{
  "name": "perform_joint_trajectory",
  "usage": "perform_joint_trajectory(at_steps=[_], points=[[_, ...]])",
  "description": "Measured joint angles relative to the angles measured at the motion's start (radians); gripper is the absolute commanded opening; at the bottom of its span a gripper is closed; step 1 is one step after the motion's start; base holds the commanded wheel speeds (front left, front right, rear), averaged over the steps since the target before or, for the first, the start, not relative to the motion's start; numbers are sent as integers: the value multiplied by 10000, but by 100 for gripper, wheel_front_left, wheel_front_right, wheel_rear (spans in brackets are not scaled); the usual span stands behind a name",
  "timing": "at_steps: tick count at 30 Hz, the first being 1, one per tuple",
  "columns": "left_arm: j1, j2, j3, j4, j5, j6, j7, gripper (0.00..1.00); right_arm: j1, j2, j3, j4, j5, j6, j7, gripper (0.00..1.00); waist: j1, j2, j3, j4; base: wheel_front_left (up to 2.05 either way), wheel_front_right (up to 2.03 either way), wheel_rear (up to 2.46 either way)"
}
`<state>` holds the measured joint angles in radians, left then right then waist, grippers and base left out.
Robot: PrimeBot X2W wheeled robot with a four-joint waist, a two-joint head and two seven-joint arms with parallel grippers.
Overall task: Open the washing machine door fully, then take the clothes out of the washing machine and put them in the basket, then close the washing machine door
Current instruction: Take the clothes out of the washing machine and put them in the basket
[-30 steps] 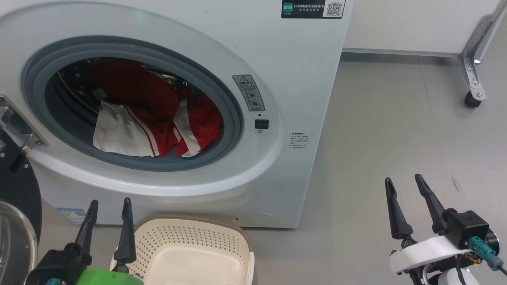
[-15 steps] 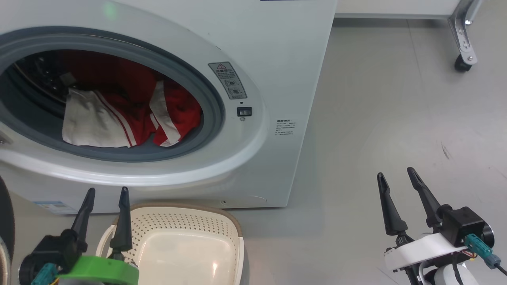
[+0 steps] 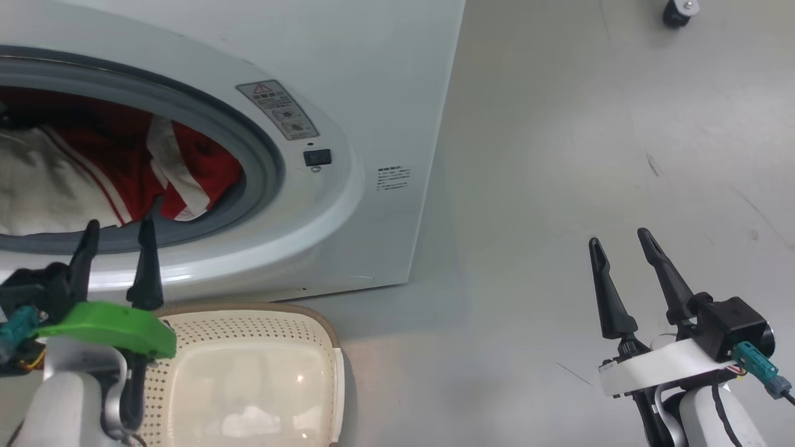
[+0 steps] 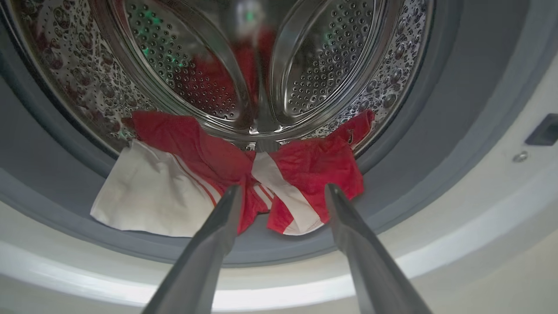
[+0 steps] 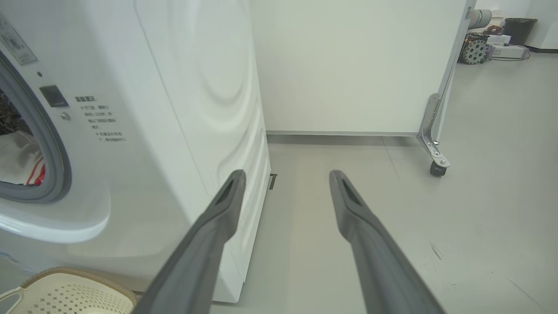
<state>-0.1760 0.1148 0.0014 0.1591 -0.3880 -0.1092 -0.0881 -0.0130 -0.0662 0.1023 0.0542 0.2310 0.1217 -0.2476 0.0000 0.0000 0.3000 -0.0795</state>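
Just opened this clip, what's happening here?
A two-armed robot is about to unload a washing machine. Its left gripper, open and holding nothing, points into the drum at the red and white clothes, which lie at the front, partly over the grey gasket. The right gripper hangs open above the floor beside the washer. The basket sits below the opening and looks empty.

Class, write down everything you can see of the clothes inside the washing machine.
The clothes are soft red fabric with white panels and red-white striped trim. They lie crumpled in a low heap at the front bottom of the steel drum. A white panel and a red-and-white flap drape forward over the grey rubber gasket. No piece is lifted. The open left hand points at them, gripping nothing.
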Motion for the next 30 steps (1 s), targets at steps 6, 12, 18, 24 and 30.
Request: perform_joint_trajectory(at_steps=[6, 12, 18, 24, 30], points=[[-1328, 270, 349, 617, -353, 123, 1014, 100, -273, 21, -4, -10, 151, 2, -2, 100, 0, 0, 593, -703, 0, 0, 0], [-2323, 407, 537, 1340, -754, 322, 1896, 100, -481, 48, -8, -6, 228, 2, -2, 100, 1, 0, 1030, -1262, 0, 0, 0], [-3041, 560, 497, 2044, -844, 357, 2579, 100, -626, 65, -100, -2, 259, 2, -2, 100, 1, 0, 1361, -1630, 0, 0, 0], [-3345, 734, 449, 2690, -709, 606, 3028, 100, -626, 96, -111, 12, 299, 2, -2, 100, 1, 0, 1485, -1751, 0, 0, 0], [-3714, 882, 420, 3202, -608, 721, 3216, 100, -662, 107, -92, 33, 314, 2, -2, 100, 0, 0, 1507, -1768, 0, 0, 0]])
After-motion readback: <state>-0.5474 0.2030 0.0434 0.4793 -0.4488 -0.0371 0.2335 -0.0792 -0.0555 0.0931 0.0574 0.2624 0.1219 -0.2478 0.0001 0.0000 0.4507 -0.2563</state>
